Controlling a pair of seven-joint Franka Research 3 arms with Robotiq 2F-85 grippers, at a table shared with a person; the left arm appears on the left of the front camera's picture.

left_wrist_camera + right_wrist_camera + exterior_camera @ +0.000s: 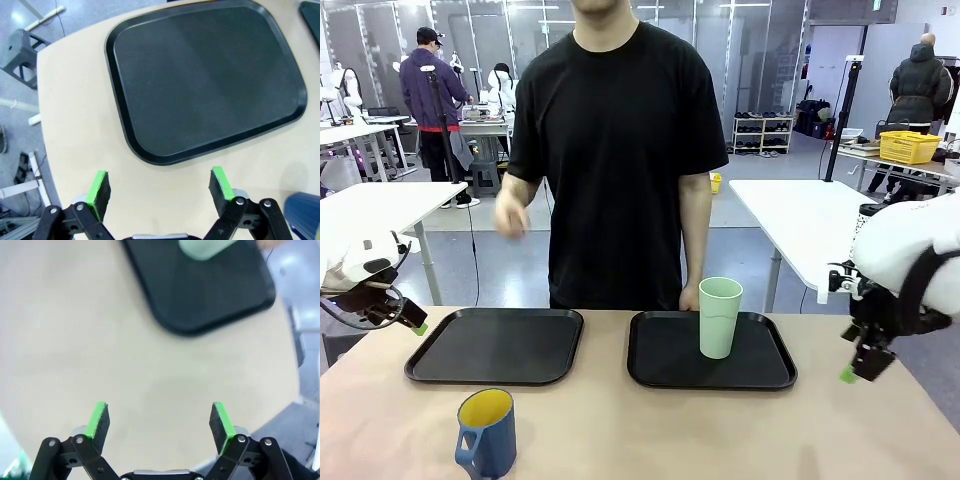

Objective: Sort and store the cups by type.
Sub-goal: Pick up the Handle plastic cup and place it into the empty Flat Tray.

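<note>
The left gripper (159,187) hangs with its 2 green pads spread wide and nothing between them, over bare table (620,430) just short of the near edge of the left tray (200,80). The right gripper (159,422) is likewise spread and empty, out past the right tray (665,355) near the table's right edge. The dark blue mug (487,432) stands on the table in front of the left tray, close to the robot's side, and sits nearest the left gripper. It is upright with its yellow mouth up and its axis vertical, squat rather than tall, and its handle points to the robot's left and slightly toward the robot. It looks thick-walled and probably the heavier of the 2 cups, stiff, glossy and likely chippable. A good hold would be across the body at mid-height, with the pads clear of the handle. The mint-green tumbler (720,317) stands upright on the right tray, right of its middle, mouth up, its long axis vertical, narrowing a little toward the base. It is probably light, rigid and smooth, so easy to tip or let slide. Pinching it across the upper half should keep it steady. A person's hand (690,297) sits just behind it at the tray's far rim.
</note>
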